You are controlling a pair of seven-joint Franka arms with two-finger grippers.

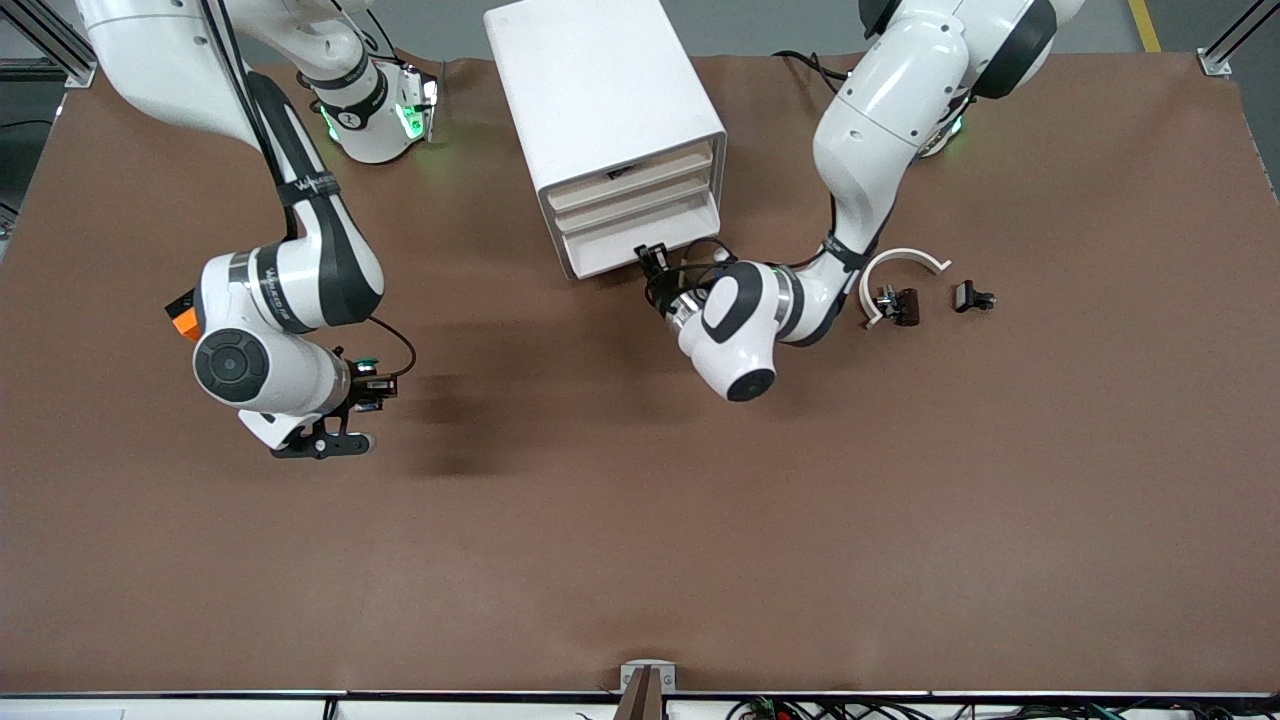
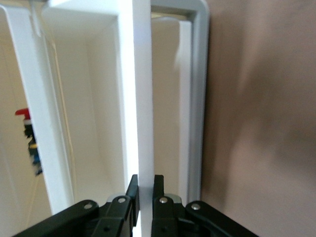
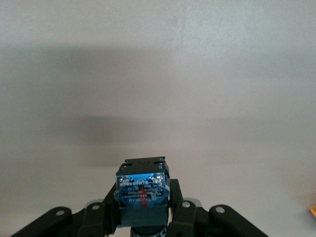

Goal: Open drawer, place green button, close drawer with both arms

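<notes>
Right gripper (image 1: 372,385): you see it clamped on the button (image 3: 142,190), held in the air over bare mat toward the right arm's end of the worktop.
Button: green cap just visible in the front view (image 1: 367,361); blue-black body between the fingers (image 3: 178,207).
Left gripper (image 1: 652,262): at the cabinet's lowest drawer (image 1: 640,244), fingers (image 2: 132,190) pinched on the thin white front edge (image 2: 143,123).
Cabinet (image 1: 600,100): white, at the mid back edge of the worktop; you can see three stacked drawer fronts.
Surface: brown mat (image 1: 640,540) covering the whole worktop.
Other items: orange cube (image 1: 186,322) beside the right arm; white curved band (image 1: 895,265) with two black clips (image 1: 898,304) toward the left arm's end.
</notes>
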